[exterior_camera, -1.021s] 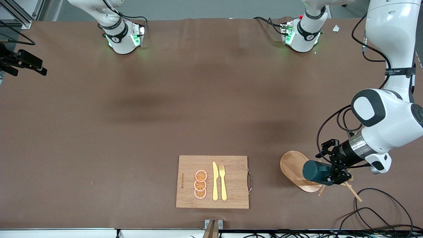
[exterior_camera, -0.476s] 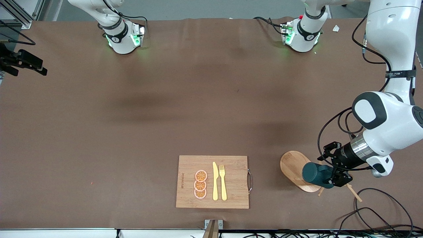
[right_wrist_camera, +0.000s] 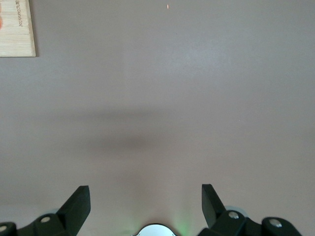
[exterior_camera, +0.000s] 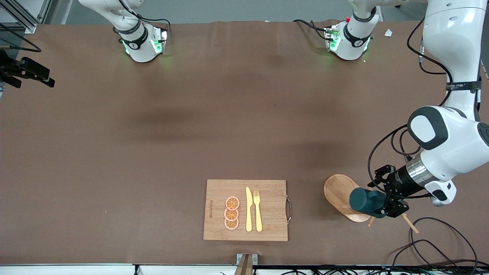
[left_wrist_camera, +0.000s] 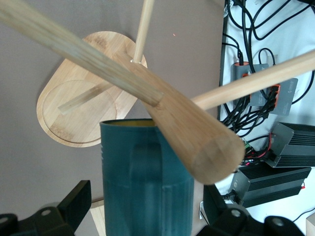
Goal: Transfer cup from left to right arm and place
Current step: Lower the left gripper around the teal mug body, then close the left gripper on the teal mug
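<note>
The dark teal ribbed cup (exterior_camera: 366,201) lies on its side up among the pegs of the wooden peg rack (exterior_camera: 338,193), near the left arm's end of the table. In the left wrist view the cup (left_wrist_camera: 142,172) shows its handle and a mustard rim, with a thick peg (left_wrist_camera: 187,132) crossing its mouth. My left gripper (exterior_camera: 382,201) is open with one finger on each side of the cup, and a small gap shows at each finger (left_wrist_camera: 78,201). My right gripper (right_wrist_camera: 146,196) is open and empty, high over bare table; the front view shows it at the left edge.
A wooden cutting board (exterior_camera: 245,210) with three orange slices, a yellow knife and a yellow fork lies near the front camera, toward the right arm's end from the rack. Black cables (exterior_camera: 431,236) lie by the table edge near the rack.
My left gripper has shifted slightly toward the front camera. The cup stays on the rack. The right arm has not moved.
</note>
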Controlling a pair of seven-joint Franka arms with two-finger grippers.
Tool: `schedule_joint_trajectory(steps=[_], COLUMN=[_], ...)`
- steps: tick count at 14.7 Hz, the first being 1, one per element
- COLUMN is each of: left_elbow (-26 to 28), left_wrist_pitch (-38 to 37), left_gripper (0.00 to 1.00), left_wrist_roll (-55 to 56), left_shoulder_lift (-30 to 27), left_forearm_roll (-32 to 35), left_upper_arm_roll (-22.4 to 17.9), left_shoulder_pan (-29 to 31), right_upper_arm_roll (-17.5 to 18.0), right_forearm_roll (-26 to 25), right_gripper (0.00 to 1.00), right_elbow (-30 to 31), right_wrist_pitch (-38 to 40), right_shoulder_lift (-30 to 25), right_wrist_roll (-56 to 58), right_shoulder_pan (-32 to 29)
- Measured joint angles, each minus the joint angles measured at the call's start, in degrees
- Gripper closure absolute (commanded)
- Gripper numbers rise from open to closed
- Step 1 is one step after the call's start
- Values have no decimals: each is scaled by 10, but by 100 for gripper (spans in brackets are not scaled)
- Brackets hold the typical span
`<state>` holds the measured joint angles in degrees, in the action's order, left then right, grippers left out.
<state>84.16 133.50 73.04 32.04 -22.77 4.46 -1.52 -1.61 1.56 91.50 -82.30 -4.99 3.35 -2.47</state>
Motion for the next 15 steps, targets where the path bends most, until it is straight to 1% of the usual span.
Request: schedule_joint_trajectory(steps=[8,9,10,13,14,15], left_elbow=[-2,-3,-3,-3,-4,-4], left_wrist_pitch=[30,32,34,35,35,35], left_gripper=[1,5,11,36,42,44], left_wrist_roll=[-15,-15,-15,-15,-15,-15], left_shoulder_lift=[17,18,19,20,20,20], left_forearm_roll=[0,0,0,0,0,0], left_upper_arm_roll=[2,2,2,2,2,2], left_shoulder_pan=[-3,-3,-4,-4,-4,-4], right_upper_arm_roll=[-1,0,2,2,2,2], right_forearm_roll=[0,0,0,0,0,0], right_gripper=[0,0,0,0,0,0], right_elbow=[0,0,0,0,0,0], right_wrist_pitch=[0,0,0,0,0,0], right_shoulder_lift=[0,0,0,0,0,0], right_wrist_roll=[0,0,0,0,0,0], right_shoulder_pan=[0,0,1,1,1,1])
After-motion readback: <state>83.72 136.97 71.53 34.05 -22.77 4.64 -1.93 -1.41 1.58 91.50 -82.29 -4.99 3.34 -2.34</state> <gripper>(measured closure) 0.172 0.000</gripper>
